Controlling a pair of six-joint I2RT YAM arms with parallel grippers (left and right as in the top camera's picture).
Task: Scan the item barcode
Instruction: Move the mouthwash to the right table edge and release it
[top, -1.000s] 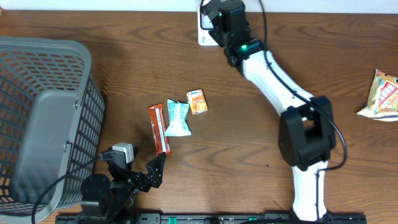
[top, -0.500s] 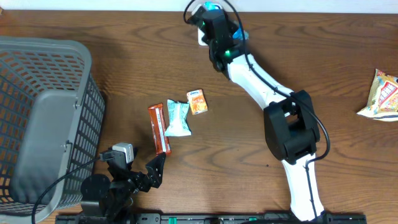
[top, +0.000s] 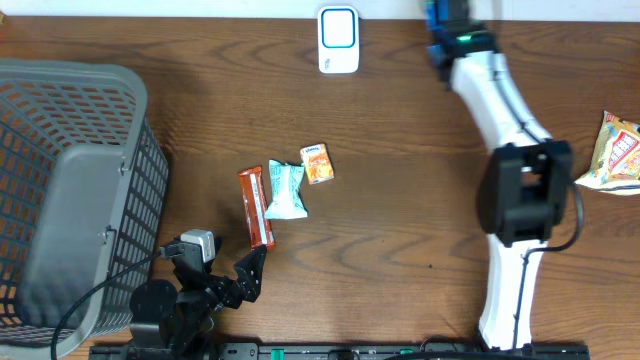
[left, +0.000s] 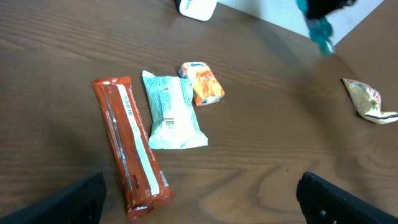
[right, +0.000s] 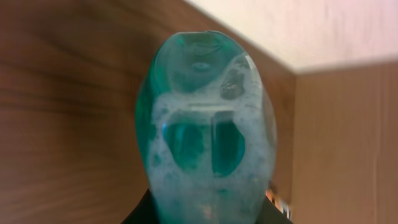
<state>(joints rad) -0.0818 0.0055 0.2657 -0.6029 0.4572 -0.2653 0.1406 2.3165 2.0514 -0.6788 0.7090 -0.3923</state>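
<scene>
Right claw around teal item, well right of scanner.

The right arm has white links, black joints and a green light; the left arm is black, cabled.

The grey basket walls off the left end of the bench. The right arm, a teal item at its tip, stretches from the near edge to the far edge, standing between the snack bag at the right edge and everything else. Between basket and arm the wood lies open except for the brown bar, pale packet and orange box, packed side by side with barely a gap, and the white scanner at the far edge, well apart from them.
</scene>
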